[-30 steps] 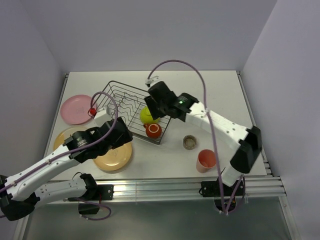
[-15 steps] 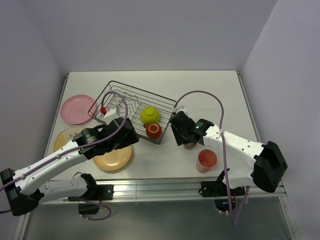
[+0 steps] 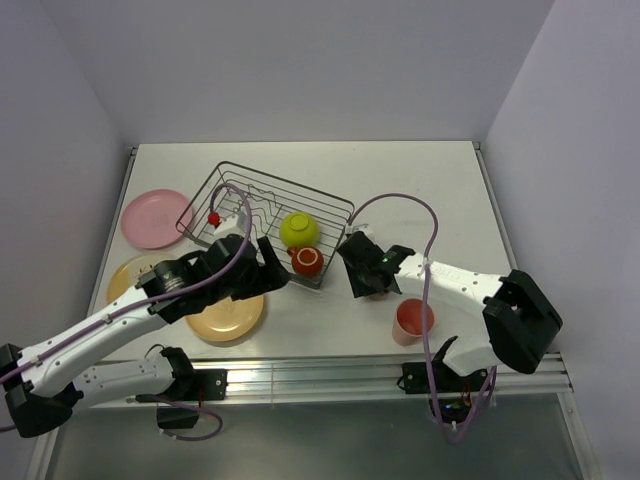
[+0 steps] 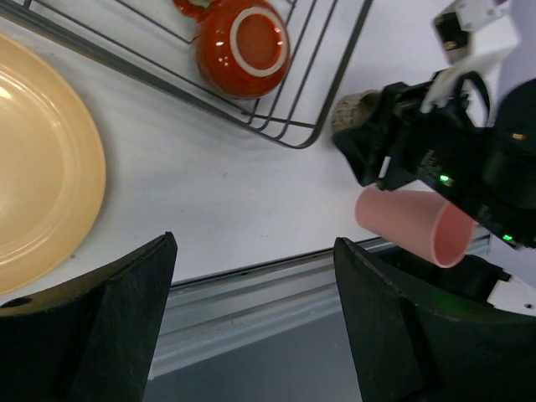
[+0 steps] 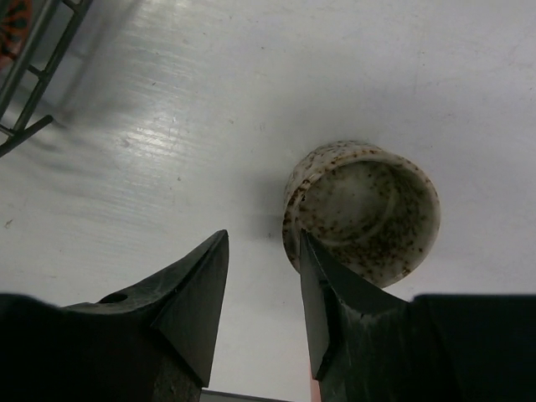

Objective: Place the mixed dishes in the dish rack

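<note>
The silver wire dish rack (image 3: pixel 240 205) holds the lime-green bowl (image 3: pixel 299 230) and the small red mug (image 3: pixel 307 262), which also shows in the left wrist view (image 4: pixel 243 40). The grey-beige speckled cup (image 5: pixel 362 209) stands upright on the table. My right gripper (image 5: pixel 261 251) is open and empty, with the cup's near rim between its fingers. The salmon-pink tumbler (image 3: pixel 412 320) stands near the front. The tan-orange plate (image 3: pixel 228 315), cream plate (image 3: pixel 125 275) and pink plate (image 3: pixel 155 217) lie to the left. My left gripper (image 4: pixel 255 276) is open and empty, above the table by the rack's near corner.
The rack's near corner wires (image 5: pixel 33 84) are close to the left of the right gripper. The aluminium rail (image 3: pixel 330 370) runs along the table's front edge. Grey walls enclose the table on three sides.
My right gripper left the green bowl in the rack and swung right and down to the speckled cup. My left gripper shifted a little to the right.
</note>
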